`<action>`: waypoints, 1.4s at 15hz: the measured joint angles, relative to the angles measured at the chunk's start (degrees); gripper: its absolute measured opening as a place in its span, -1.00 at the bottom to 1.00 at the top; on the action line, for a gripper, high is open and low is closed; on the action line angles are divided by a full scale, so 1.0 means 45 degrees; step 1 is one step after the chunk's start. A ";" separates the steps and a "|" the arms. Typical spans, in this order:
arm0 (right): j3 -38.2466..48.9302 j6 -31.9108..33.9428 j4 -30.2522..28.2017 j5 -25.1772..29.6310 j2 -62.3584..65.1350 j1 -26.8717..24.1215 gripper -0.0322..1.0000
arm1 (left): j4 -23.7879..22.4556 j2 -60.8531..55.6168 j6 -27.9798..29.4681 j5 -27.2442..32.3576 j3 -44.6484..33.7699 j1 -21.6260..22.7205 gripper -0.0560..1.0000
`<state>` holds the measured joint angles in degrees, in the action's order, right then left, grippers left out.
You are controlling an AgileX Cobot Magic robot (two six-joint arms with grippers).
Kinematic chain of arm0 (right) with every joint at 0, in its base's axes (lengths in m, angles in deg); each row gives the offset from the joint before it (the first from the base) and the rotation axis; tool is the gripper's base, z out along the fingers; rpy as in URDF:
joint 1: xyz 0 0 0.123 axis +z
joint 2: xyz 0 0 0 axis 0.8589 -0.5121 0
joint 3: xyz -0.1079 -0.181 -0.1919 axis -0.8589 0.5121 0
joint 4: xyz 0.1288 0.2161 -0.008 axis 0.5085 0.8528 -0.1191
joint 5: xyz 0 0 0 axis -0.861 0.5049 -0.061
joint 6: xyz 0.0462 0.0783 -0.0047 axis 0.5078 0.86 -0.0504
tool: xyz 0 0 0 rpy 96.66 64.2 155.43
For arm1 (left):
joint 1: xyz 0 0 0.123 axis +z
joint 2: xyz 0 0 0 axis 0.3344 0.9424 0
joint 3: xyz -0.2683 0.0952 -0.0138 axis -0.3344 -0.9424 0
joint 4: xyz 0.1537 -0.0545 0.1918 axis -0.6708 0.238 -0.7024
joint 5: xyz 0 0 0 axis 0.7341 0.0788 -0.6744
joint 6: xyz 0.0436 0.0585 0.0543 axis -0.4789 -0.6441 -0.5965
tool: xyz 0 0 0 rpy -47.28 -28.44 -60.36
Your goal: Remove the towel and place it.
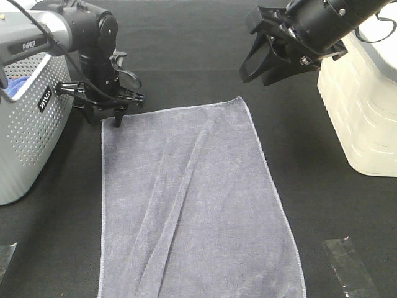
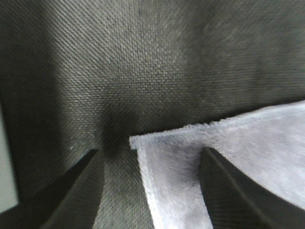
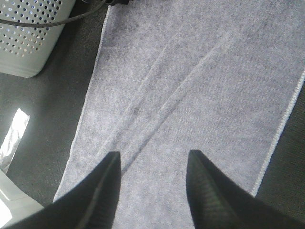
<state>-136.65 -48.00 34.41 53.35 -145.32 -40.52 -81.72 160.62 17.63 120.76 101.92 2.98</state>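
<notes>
1. The towel (image 1: 192, 205) lies spread flat on the dark table (image 1: 186, 49), with a few long creases running down it. Its far left corner is near the grey perforated basket (image 1: 31, 124).
2. That corner sits between the parted fingers of the left end effector (image 1: 118, 118), and nothing's gripped yet as far as we can see.
3. We reckon the step in hand is pinching that corner. Go straight down with one finger on the cloth and the other on the table past the hem. Close on the stitched edge, not just the fluff, or it'll slip.
4. The left arm is bent steeply, wrist pointing down, tips right at the table.
5. The right end effector (image 1: 260, 71) hangs raised near the far right corner beside the white bin (image 1: 360, 112), fingers also apart and holding nothing.
</notes>
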 joint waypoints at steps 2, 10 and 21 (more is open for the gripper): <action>0.0000 0.0000 0.0000 0.0000 0.0000 0.0000 -0.11 | 0.0127 0.0076 0.0000 0.0000 0.0076 0.0102 0.20; 0.0000 0.0000 -0.0013 0.0013 0.0000 0.0000 -0.11 | 0.0293 0.0127 -0.0216 -0.0331 0.0089 0.0115 -0.87; -0.5208 -0.0395 -0.1693 -0.0267 -0.4304 0.0000 0.01 | 0.0879 0.0127 -0.0904 -0.0547 0.0879 0.0115 -0.87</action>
<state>-160.08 -49.78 26.79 52.14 -164.69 -40.52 -77.77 161.20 13.56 118.29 105.87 3.49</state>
